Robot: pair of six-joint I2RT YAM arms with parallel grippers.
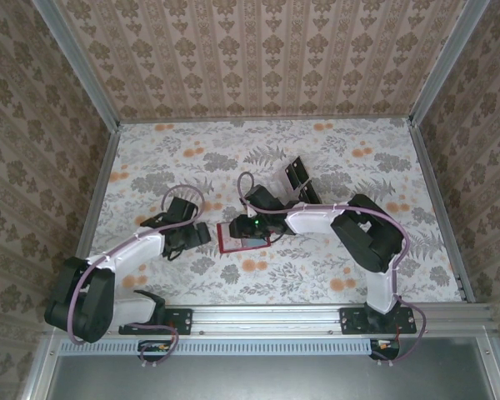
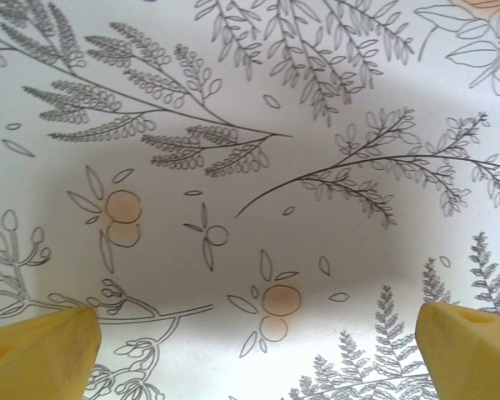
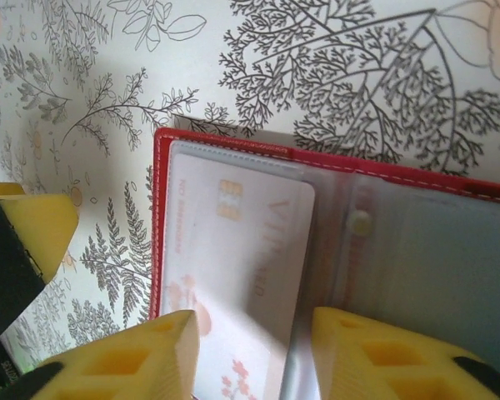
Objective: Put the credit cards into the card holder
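Observation:
The red card holder (image 1: 236,239) lies open on the flowered table, left of centre. In the right wrist view its red rim (image 3: 233,148) frames pale clear pockets. A pinkish-white credit card (image 3: 242,250) with a gold chip lies on the card holder's left half, its top edge at the pocket's mouth. My right gripper (image 3: 254,358) hangs right over the card, yellow fingers (image 3: 133,362) apart with the left one overlapping the card's left edge and a small gap only on the right, so it is open. My left gripper (image 1: 188,234) rests just left of the card holder, fingers (image 2: 42,346) wide open over bare tablecloth.
A clear plastic tray (image 1: 298,177) with dark rectangles stands tilted behind the right arm's wrist. Patterned walls close in the table (image 1: 358,275) on three sides, with a metal rail (image 1: 267,317) along the near edge.

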